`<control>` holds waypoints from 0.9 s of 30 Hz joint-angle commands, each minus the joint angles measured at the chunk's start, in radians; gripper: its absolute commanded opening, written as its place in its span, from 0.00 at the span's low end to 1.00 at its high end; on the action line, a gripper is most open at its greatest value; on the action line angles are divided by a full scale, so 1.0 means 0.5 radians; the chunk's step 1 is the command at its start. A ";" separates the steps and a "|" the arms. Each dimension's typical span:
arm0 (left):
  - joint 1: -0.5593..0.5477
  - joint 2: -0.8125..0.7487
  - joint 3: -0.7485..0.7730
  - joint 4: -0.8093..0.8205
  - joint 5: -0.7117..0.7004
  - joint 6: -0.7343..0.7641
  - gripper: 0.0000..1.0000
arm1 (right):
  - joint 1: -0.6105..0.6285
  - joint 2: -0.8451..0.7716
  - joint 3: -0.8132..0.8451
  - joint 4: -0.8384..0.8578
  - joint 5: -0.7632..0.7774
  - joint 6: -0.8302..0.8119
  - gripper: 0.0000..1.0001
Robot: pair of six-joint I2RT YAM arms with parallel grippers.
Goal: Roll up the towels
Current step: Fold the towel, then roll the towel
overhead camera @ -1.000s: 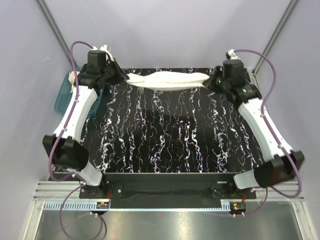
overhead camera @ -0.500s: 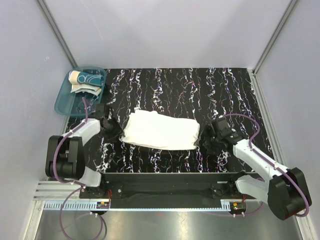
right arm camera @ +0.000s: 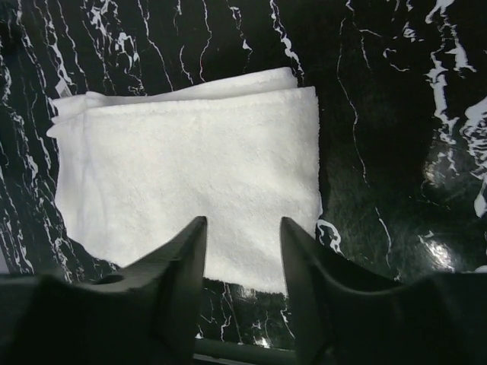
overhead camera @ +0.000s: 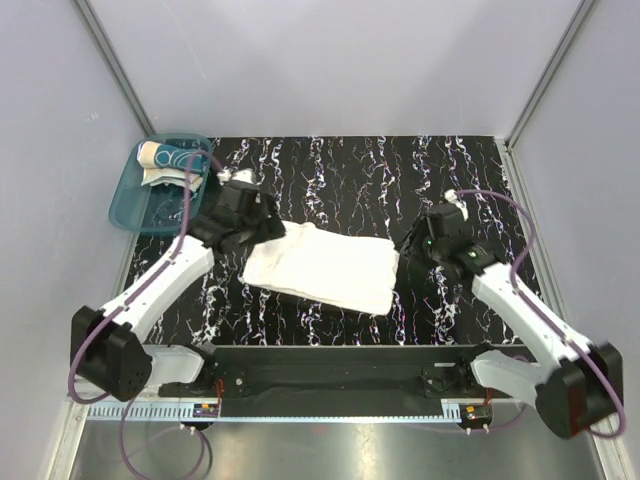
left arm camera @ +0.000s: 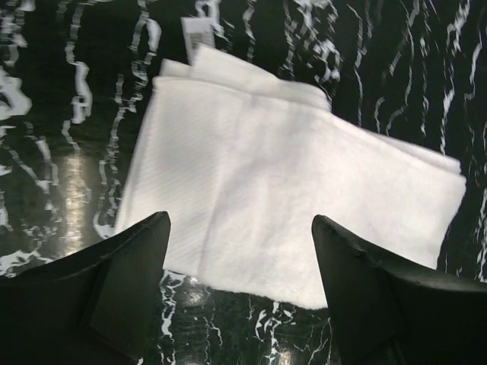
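A folded white towel (left arm camera: 289, 198) is seen laid flat on the black, white-veined table (left arm camera: 396, 84), a small label (left arm camera: 196, 32) showing at its far corner. The left gripper (left arm camera: 240, 226) is held wide apart over the near edge, nothing clasped.

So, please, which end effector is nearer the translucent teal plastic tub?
Left: the left end effector is at the end of the white terry towel near the tub; the right end effector is at the opposite end.
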 commanded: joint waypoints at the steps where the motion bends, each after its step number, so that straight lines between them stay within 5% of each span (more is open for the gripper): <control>1: -0.281 0.113 0.087 0.102 -0.091 0.057 0.79 | 0.004 0.307 0.083 0.256 -0.132 -0.087 0.46; 4: -0.481 0.217 0.124 0.154 -0.107 0.039 0.77 | 0.004 0.602 0.117 0.504 -0.320 -0.139 0.43; 11: -0.840 0.343 0.164 0.227 -0.159 -0.069 0.76 | 0.004 0.977 0.081 0.569 -0.182 -0.195 0.41; 20: -1.334 0.558 0.397 0.151 -0.616 0.048 0.76 | 0.068 0.625 -0.312 0.447 -0.139 0.088 0.41; 23: -1.408 0.540 0.364 0.297 -0.634 0.078 0.75 | 0.068 0.474 -0.132 0.257 -0.020 0.048 0.57; 24: -1.445 0.534 0.348 0.338 -0.625 0.094 0.75 | 0.068 0.450 -0.052 0.208 0.020 0.017 0.74; 25: -1.466 0.534 0.336 0.387 -0.589 0.164 0.75 | 0.062 0.440 0.140 0.074 0.121 -0.019 0.81; 27: -1.573 0.549 0.309 0.528 -0.585 0.259 0.75 | -0.011 0.468 0.358 -0.099 0.204 -0.127 0.88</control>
